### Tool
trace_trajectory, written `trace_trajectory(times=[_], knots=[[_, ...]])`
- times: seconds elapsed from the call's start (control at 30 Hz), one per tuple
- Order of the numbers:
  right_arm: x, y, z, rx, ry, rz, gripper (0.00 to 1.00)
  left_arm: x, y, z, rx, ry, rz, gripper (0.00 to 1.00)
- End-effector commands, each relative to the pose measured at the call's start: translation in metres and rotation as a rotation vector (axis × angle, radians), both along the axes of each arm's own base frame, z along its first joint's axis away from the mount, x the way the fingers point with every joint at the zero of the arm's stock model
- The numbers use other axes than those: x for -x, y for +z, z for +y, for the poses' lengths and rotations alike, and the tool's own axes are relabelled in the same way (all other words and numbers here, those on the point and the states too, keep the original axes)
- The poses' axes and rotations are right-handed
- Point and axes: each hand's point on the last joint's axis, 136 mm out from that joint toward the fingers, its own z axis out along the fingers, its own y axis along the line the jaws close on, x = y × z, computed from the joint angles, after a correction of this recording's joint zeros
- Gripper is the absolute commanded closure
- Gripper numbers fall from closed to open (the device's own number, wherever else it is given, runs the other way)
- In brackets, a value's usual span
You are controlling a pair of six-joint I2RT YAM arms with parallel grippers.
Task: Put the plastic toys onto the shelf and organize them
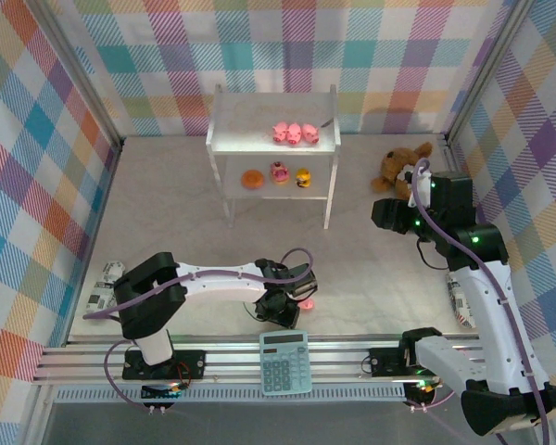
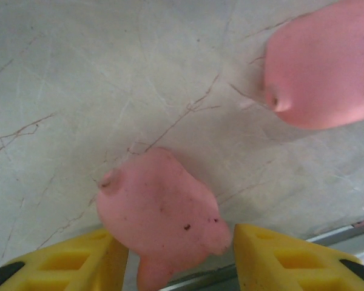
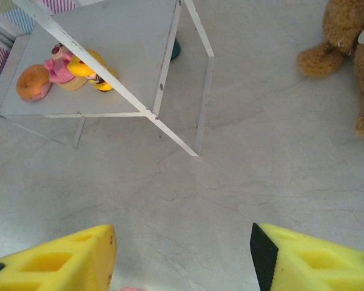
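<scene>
Pink plastic pigs (image 1: 295, 133), three, sit atop the small white shelf (image 1: 232, 139); orange ring (image 1: 252, 179), pink animal figurine, yellow duck (image 1: 303, 177) on its lower board. Still to go, on the tabletop (image 2: 109, 91): one pig (image 2: 161, 209) inside the left gripper (image 2: 179, 242), squeezed or not I cannot tell; another pig (image 2: 324, 63) beside. Right gripper (image 3: 182, 242) is apart, empty.

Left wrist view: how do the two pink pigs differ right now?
The near pig sits between the jaws of the left gripper; the far pig lies outside them, apart. The near pig shows small dark dots; the far pig none. Both are pink, on the table.
</scene>
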Motion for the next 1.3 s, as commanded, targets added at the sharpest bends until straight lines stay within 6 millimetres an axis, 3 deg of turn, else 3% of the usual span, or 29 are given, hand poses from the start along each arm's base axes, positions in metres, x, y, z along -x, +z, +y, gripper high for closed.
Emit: trace_trajectory(times=[0.0,0.13,0.27,0.47,0.7,0.83,1.1,1.27], knots=[[0.000,0.004,0.001,0.005,0.024,-0.032,0.38,-0.006,0.003,0.001,-0.032,-0.023,-0.043,0.55],[0.001,0.004,0.001,0.007,0.024,-0.034,0.38,-0.017,0.008,0.005,-0.068,-0.056,-0.106,0.71],[0.001,0.005,0.000,0.009,0.020,-0.045,0.38,-0.035,0.031,0.010,-0.083,-0.075,-0.224,0.98],[-0.001,0.005,0.001,0.003,0.019,-0.048,0.38,-0.064,0.054,0.030,-0.111,-0.077,-0.305,0.98],[0.002,0.004,-0.001,0.012,0.014,-0.046,0.38,-0.086,0.078,0.036,-0.050,-0.095,-0.315,0.98],[0.001,0.005,-0.002,0.014,0.008,-0.049,0.38,-0.104,0.131,0.042,-0.027,-0.101,-0.368,0.97],[-0.007,0.003,0.002,-0.004,0.013,-0.046,0.39,-0.164,0.273,0.063,0.092,-0.071,-0.611,0.96],[-0.011,0.006,0.004,-0.011,0.020,-0.056,0.39,-0.200,0.326,0.081,0.114,-0.027,-0.711,0.95]])
